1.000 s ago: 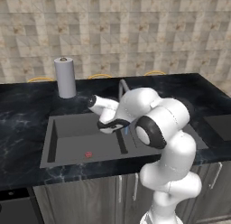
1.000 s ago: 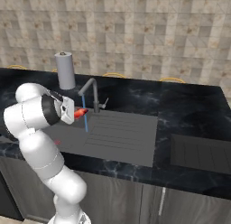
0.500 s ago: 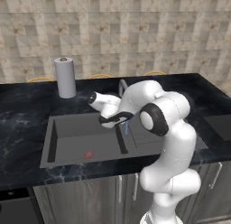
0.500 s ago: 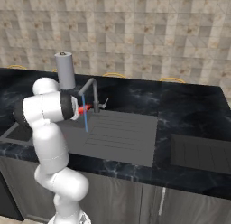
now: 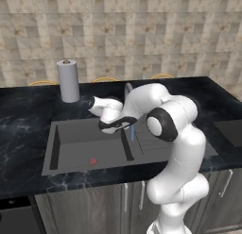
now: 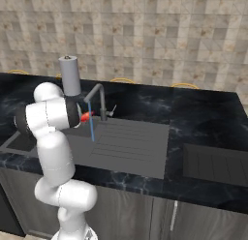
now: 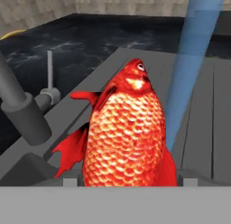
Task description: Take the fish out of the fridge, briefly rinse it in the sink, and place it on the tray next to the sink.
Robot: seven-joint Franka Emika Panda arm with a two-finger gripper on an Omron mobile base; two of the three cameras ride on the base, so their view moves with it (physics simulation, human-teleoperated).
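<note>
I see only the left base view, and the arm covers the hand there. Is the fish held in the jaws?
Observer: Yes. In the hand view the fish rises from between the jaws, with its head pointing away from the camera.
Operator: Does the water fall on it?
Observer: The water stream passes beside the head, not on it. Lower, at the flank, I cannot tell if it touches.
Operator: Where is the fish compared with the faucet?
Observer: In the right base view it hangs close beside the faucet, on the arm's side of the stream.
</note>
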